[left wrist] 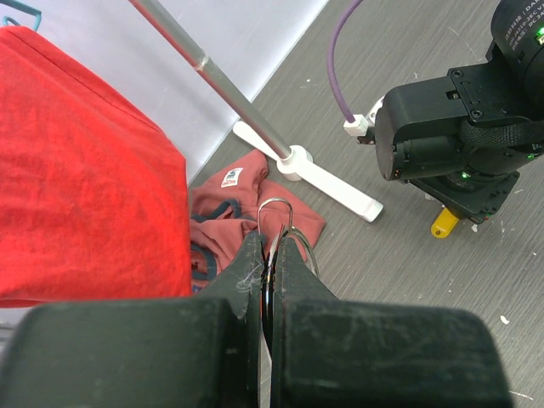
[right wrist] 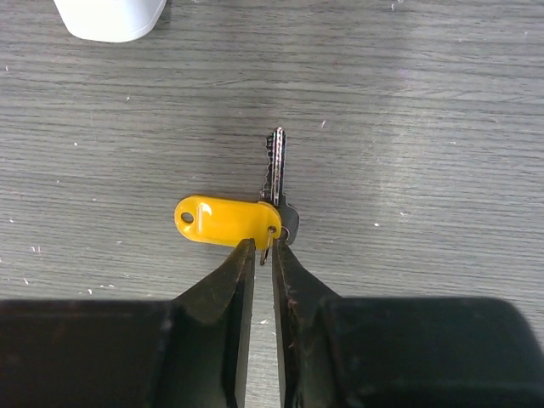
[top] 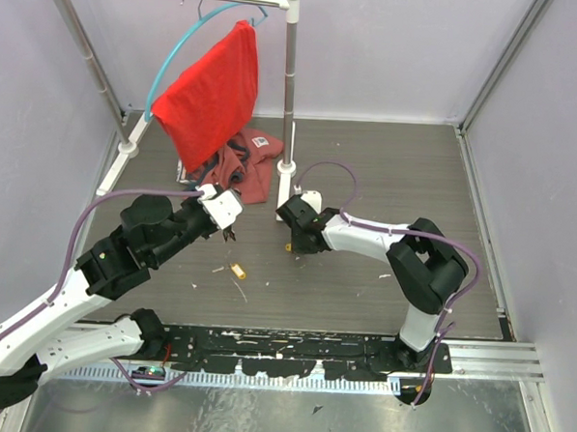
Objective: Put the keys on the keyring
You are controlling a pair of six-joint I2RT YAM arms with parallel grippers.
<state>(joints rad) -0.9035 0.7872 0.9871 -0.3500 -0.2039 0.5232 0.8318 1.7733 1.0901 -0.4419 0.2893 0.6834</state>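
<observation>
My left gripper is shut on the thin silver keyring. The ring's loop sticks out past the fingertips in the left wrist view, with something dark and red pinched between the jaws. My right gripper sits low over the table, right of the left one. In the right wrist view its jaws are closed to a narrow gap around the small link joining a silver key to its yellow tag. That tag also shows under the right gripper in the left wrist view. Another yellow-tagged key lies on the table.
A white rack stands at the back with its foot just behind the grippers. A red cloth hangs from a teal hanger on it. A crumpled reddish shirt lies on the table under the cloth.
</observation>
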